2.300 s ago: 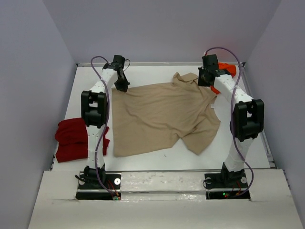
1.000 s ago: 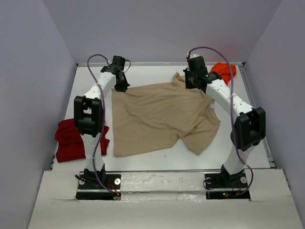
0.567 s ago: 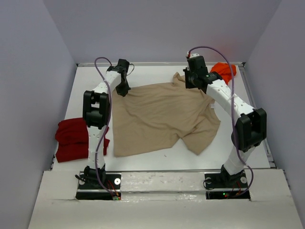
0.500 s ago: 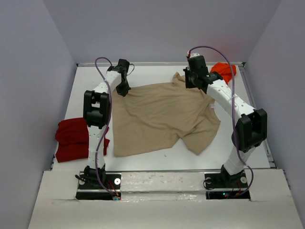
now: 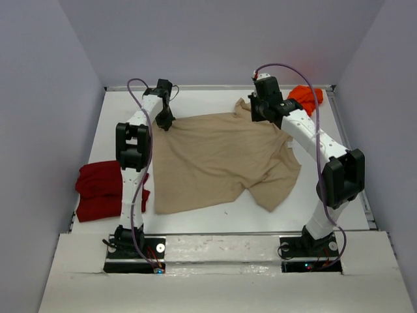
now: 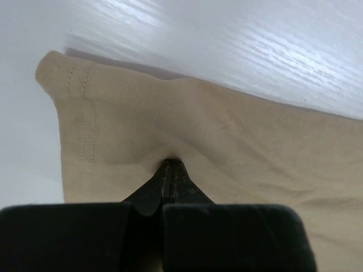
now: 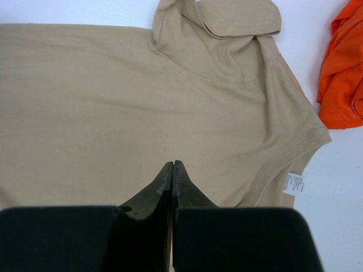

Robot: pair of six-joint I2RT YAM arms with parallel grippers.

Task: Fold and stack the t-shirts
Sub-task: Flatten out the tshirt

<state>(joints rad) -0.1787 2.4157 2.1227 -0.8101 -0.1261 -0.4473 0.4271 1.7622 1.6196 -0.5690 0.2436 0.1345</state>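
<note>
Tan collared cloth shirt [image 5: 221, 156] flat, pressed down near a corner by shut left fingers [image 6: 152, 194]. Crumpled orange cloth shirt [image 7: 343, 85] right of right fingers [image 7: 160, 190]; dark red cloth shirt [image 5: 98, 189] well apart.

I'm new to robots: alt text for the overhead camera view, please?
A tan t-shirt lies spread on a white table, the left gripper and right gripper at its far edge. A dark red shirt lies left, an orange shirt far right.
</note>
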